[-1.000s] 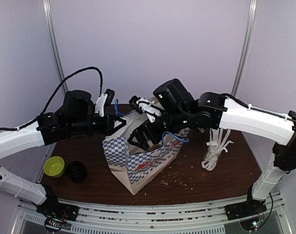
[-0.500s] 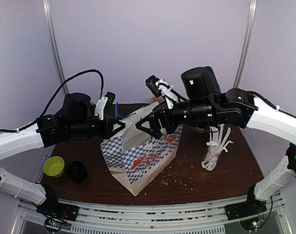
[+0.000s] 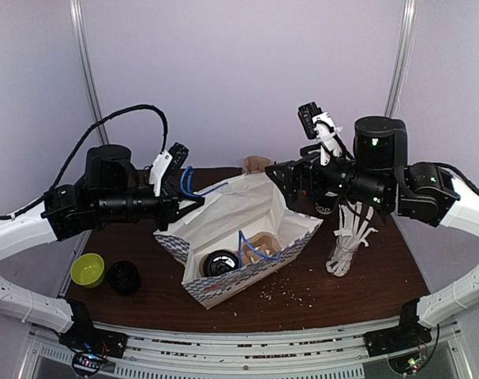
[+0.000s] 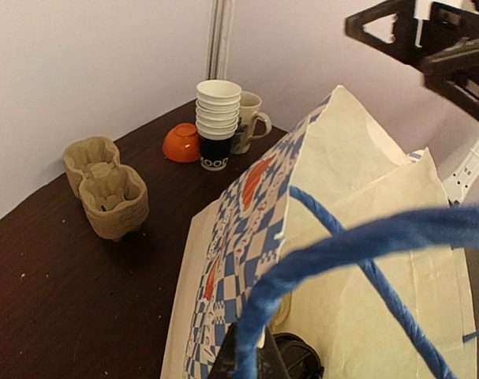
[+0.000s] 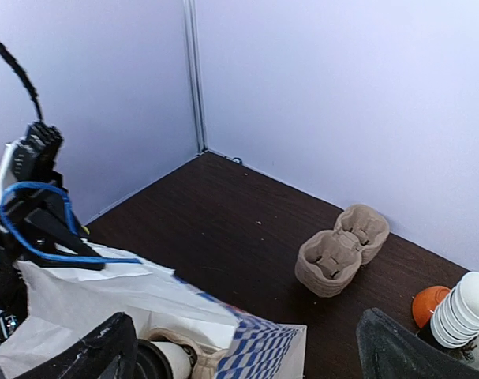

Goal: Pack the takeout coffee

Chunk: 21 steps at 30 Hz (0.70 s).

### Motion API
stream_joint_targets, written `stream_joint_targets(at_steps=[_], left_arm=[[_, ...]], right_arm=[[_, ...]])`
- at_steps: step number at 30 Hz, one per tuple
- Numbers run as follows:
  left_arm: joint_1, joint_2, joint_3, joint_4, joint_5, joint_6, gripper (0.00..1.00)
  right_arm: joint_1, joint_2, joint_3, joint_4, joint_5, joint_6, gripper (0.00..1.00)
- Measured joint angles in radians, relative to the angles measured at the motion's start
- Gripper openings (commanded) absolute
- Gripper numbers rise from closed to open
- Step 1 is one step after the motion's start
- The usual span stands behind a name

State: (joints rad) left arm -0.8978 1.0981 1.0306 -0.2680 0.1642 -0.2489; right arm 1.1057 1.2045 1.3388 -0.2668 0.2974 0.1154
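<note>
Paper bag (image 3: pixel 247 276) holds one cup (image 3: pixel 221 263), one carrier (image 3: pixel 269 241).

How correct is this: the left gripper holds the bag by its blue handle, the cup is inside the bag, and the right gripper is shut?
One part is wrong: the right gripper is open, not shut; the right wrist view shows its fingers far apart. The left gripper does hold the bag by its blue handle, and the cup is inside the bag.

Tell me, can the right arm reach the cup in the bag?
Probably yes: the left gripper holds the bag by its handle, mouth gaping, the cup shows inside, and the open right gripper hangs near, nothing between.
</note>
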Motion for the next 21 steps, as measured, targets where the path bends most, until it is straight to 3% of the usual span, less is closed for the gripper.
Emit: stream_joint_targets(at_steps=[15,21], left_arm=[[-0.261,-0.044,-0.019,-0.011,-0.087,0.228,0.0],[-0.296,-0.061,-0.031,-0.01,-0.124,0.261,0.0]], right_arm=[[-0.002,-0.027,-0.139,0.095,0.222,-0.023,1.0],[-0.002,-0.079,-0.215,0.142,0.272,-0.03,1.0]])
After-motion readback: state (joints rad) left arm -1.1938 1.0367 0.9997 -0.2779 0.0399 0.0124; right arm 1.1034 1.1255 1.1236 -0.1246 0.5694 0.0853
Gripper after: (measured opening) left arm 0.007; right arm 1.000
